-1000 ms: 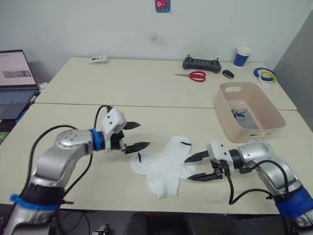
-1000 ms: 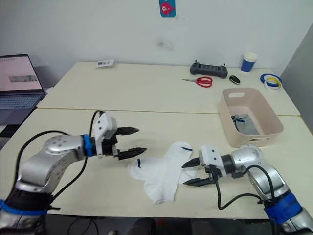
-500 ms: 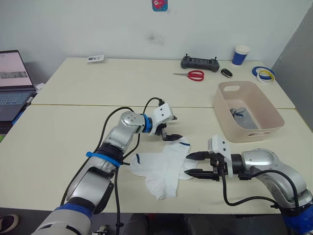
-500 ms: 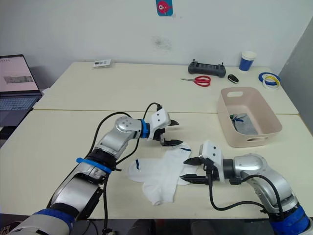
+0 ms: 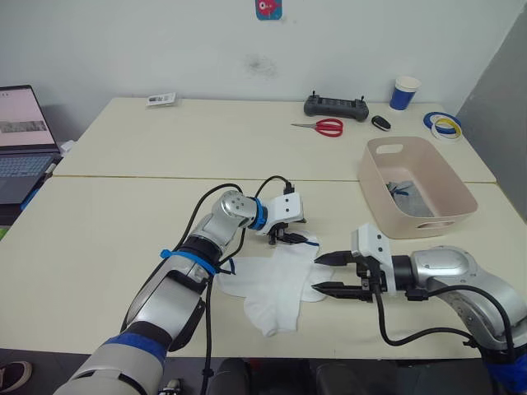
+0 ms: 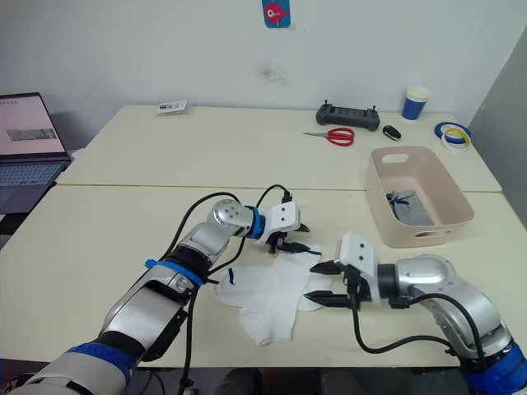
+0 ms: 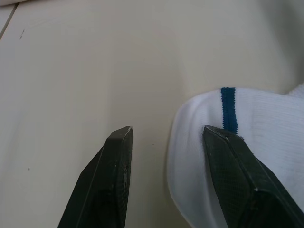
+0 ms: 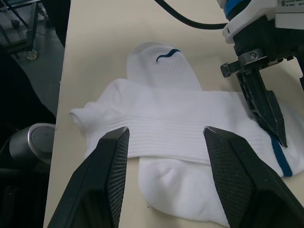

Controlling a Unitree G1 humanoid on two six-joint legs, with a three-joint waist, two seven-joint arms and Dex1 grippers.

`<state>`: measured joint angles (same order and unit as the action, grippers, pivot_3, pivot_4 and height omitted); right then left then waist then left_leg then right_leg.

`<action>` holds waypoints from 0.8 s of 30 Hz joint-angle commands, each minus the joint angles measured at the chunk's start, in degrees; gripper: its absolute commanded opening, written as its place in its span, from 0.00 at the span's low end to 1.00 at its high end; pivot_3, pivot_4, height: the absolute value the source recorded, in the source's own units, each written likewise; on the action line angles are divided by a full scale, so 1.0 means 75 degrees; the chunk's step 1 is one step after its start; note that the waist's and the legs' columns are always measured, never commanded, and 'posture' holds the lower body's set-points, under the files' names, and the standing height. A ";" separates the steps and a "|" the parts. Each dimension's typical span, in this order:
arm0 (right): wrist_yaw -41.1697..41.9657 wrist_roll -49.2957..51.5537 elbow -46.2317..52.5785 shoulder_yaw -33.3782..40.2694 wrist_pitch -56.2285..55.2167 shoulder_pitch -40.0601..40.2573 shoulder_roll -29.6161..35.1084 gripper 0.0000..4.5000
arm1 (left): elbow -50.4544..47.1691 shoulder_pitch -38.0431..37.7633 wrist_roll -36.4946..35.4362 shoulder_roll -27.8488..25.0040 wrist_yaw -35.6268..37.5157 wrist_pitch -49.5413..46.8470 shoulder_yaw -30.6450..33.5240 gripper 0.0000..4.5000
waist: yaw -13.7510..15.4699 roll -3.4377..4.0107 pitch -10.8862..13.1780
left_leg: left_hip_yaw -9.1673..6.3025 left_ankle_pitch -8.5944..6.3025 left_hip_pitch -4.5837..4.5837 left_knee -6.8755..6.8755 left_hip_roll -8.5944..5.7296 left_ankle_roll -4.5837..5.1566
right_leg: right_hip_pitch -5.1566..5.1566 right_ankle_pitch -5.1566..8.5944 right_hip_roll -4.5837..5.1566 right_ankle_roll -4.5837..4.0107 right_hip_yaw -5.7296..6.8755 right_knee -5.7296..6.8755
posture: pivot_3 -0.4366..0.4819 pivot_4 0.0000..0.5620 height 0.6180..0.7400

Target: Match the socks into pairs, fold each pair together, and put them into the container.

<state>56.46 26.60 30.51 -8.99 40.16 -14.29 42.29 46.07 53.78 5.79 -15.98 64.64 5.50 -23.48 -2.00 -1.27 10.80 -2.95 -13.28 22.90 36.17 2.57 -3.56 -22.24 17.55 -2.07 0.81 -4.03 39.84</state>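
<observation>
A laptop (image 5: 23, 132) sits far off to the robot's left, its screen too small to read. The left gripper (image 6: 290, 241) has its jaws spread and straddles the upper edge of the white socks (image 5: 276, 276); in the left wrist view one fingertip (image 7: 223, 147) rests on the toe end by a blue stripe while the other stands on bare table (image 5: 123, 247). The two white socks lie crossed, one over the other, between the two grippers. They look light, soft and limp, so a pinch should probably take both layers at the toe end, or they may sag and slide apart. A small dark curved mark shows on one sock, not legible as a brand. The right gripper (image 5: 332, 273) hovers just beside the socks' near edge, jaws partly open, holding nothing. Beyond it stands the container (image 5: 395, 216), with a grey sock (image 5: 414, 196) already inside. No writing can be read anywhere
</observation>
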 commanded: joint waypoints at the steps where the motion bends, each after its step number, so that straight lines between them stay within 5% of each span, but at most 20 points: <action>1: 0.0032 0.0003 -0.0098 0.0170 -0.0288 -0.0155 0.0046 0.60 | 0.0217 -0.0128 0.0263 0.0049 0.0036 -0.0038 -0.0115 0.45 | 0.0002 -0.0001 0.0000 | 0.0000 0.0000 0.0000 0.0001 0.0000 0.0000 | 0.0001 0.0000 0.0000 0.0000 0.0000 0.0000 | 0.48 0.27 1.00; 8: 0.0104 -0.0084 -0.0366 0.0052 -0.0527 -0.0287 0.0041 0.60 | 0.0047 -0.0237 0.0150 0.0067 0.0135 -0.0172 0.0042 0.01 | 0.0007 -0.0001 0.0000 | 0.0000 0.0001 -0.0002 0.0009 0.0000 0.0000 | 0.0005 -0.0003 0.0000 0.0005 0.0000 0.0006 | 0.48 0.27 1.00; 13: 0.0158 -0.0108 -0.0594 -0.0001 -0.0655 -0.0440 -0.0027 0.60 | -0.0607 -0.0426 -0.0144 -0.0027 -0.0100 -0.0687 0.0482 0.01 | -0.0006 -0.0001 0.0000 | 0.0000 0.0001 -0.0003 0.0020 0.0000 0.0000 | 0.0005 -0.0005 0.0000 0.0007 -0.0001 0.0012 | 0.48 0.27 1.00; 24: 0.0207 0.0007 -0.0973 -0.0030 -0.0682 -0.0658 -0.0125 0.60 | -0.5951 -0.2921 -0.1741 -0.1628 -0.1470 -0.6070 0.2971 0.01 | -0.0166 0.0001 0.0000 | -0.0023 0.0001 0.0000 0.0013 0.0021 0.0000 | -0.0003 -0.0004 -0.0009 0.0006 0.0008 0.0019 | 0.48 0.27 1.00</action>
<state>57.44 25.93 22.22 -10.21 35.74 -18.82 41.42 5.75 32.16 -5.67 -27.61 55.74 -36.29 -3.79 -3.25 -1.26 10.80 -3.12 -13.27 22.89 36.26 2.73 -3.57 -22.25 17.52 -2.12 0.85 -3.98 39.98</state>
